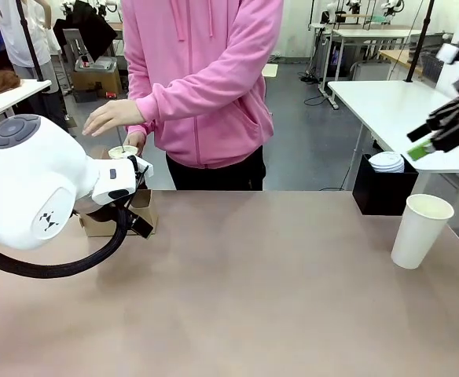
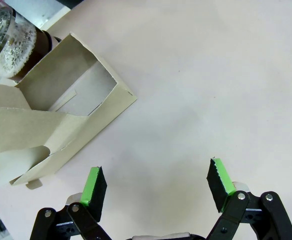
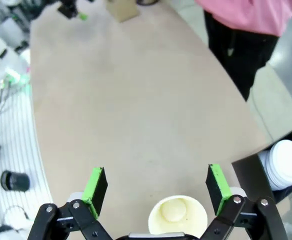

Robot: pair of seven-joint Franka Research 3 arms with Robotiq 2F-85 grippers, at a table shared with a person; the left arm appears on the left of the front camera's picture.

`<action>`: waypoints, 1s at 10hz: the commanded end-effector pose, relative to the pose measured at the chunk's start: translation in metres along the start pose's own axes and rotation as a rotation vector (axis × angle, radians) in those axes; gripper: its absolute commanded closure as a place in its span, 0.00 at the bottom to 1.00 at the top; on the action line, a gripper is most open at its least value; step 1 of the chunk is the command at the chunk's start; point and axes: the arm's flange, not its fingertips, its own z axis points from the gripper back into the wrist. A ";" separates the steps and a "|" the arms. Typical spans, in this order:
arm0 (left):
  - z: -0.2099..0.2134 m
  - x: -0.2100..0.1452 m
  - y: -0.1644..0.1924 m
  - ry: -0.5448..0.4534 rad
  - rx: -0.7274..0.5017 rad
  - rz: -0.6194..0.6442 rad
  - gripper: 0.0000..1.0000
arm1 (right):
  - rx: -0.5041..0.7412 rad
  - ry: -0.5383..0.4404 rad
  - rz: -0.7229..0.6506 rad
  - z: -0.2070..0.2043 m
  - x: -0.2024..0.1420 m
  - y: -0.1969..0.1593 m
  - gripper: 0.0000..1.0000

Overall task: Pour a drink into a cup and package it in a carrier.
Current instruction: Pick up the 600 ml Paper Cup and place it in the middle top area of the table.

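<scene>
White cup (image 1: 422,230), dull brown cardboard carrier (image 2: 61,115), dark brown drink (image 2: 40,42), pale beige worktop (image 1: 261,298), pink hoodie (image 1: 206,78) on the person, black fingers (image 2: 93,192) with bright green pads.

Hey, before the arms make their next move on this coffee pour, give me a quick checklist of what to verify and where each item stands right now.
1. Cup upright, unlidded, empty: ok.
2. Right gripper open, hanging over the cup: ok.
3. Left gripper open, holding nothing, over bare table beside the carrier: ok.
4. Jug holding the drink free to take: not ok, the person's hand is at its top.
5. Carrier ready for a cup: cannot tell; one compartment looks empty, the rest is hidden.
</scene>
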 end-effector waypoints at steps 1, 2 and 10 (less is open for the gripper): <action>0.000 0.000 0.000 0.000 0.000 0.000 0.00 | 0.028 -0.036 0.102 -0.008 -0.023 -0.026 0.00; 0.000 0.000 0.000 0.000 0.000 0.000 0.00 | 0.024 -0.081 0.098 -0.008 -0.041 -0.035 0.00; 0.000 0.000 0.000 0.000 0.000 0.000 0.00 | -0.017 -0.139 0.114 0.009 -0.074 -0.026 0.00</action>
